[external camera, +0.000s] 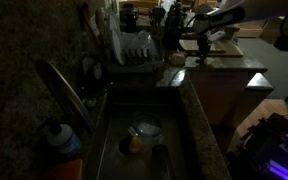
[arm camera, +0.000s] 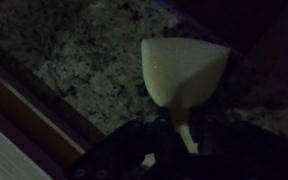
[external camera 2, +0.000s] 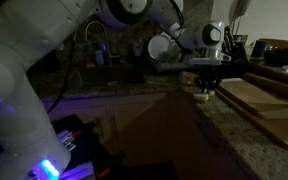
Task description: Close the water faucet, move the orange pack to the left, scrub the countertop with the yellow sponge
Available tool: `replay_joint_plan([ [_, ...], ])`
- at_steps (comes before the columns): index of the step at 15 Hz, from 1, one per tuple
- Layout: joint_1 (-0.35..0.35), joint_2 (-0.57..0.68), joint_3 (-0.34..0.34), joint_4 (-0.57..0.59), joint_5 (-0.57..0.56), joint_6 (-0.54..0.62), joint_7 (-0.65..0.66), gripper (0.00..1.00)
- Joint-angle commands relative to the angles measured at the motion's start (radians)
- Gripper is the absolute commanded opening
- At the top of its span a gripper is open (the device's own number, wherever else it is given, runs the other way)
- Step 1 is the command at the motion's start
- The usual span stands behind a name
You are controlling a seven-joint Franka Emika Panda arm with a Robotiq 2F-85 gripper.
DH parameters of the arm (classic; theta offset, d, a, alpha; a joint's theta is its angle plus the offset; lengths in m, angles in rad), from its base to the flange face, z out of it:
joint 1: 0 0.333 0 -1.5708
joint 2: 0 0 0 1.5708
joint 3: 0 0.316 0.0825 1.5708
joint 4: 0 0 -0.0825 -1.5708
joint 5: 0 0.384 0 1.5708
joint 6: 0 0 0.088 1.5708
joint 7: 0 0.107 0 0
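There is one long, slanting, shiny grey metal water faucet [external camera: 62,92], one dark sink basin [external camera: 106,140], one round white dish [external camera: 146,130], one yellow-orange lump [external camera: 134,146] and one white bottle with a blue label [external camera: 62,148]. The small dull orange-tan pack [external camera: 176,60] counts one, the flat pale yellow sponge [arm camera: 184,65] one, the dark speckled granite countertop [arm camera: 94,50] one, the white robot arm [external camera 2: 44,60] one. The white dishes in the one wire rack [external camera: 134,48] are too dim to count.
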Motion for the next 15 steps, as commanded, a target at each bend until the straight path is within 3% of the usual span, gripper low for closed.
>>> replay_joint_plan([
  [1, -0.058, -0.005, 0.007, -0.048, 0.029, 0.067, -0.022, 0.06],
  [10, -0.200, -0.123, -0.042, -0.253, 0.076, 0.247, -0.014, 0.06],
  [15, -0.307, -0.144, -0.039, -0.274, 0.196, 0.151, -0.017, 0.06],
])
